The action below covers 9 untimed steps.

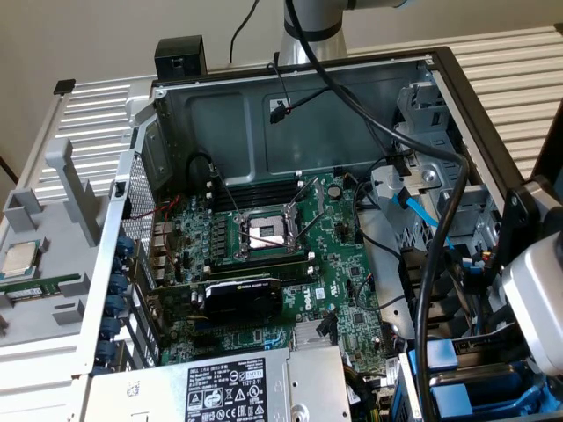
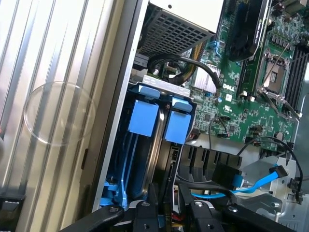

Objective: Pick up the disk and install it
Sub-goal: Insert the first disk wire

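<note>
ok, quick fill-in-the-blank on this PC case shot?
1. The motherboard in the open case is ___ in colour.
2. Its CPU socket stands ___, with no chip in it.
3. The two plastic carrier tabs are ___ in colour.
4. The CPU chip lies ___ the case, on a grey tray.
Missing words: green; empty; blue; outside.

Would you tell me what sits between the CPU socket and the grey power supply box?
A black graphics card lies across the motherboard between the CPU socket and the power supply box, as the exterior view shows.
</note>
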{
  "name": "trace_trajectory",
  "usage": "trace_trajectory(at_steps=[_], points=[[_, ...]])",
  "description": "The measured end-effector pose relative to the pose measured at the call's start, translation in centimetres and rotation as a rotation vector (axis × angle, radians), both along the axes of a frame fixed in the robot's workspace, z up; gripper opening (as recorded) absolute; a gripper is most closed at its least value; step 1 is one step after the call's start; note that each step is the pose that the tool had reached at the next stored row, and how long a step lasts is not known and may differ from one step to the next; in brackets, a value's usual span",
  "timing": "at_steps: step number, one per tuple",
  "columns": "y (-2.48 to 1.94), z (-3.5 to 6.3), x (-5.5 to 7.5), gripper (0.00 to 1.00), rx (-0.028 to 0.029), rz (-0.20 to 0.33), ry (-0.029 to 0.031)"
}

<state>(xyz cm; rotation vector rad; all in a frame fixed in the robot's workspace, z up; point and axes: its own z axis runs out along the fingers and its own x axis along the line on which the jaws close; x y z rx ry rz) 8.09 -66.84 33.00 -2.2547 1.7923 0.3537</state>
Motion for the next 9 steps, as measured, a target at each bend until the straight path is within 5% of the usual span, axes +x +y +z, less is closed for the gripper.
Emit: trace_trajectory(at_steps=[5, 9], points=[[0.00, -0.02, 0.00, 0.30, 0.0002, 0.000, 0.0000], [0.00, -0.01, 0.00, 0.17, 0.0002, 0.000, 0.0000]])
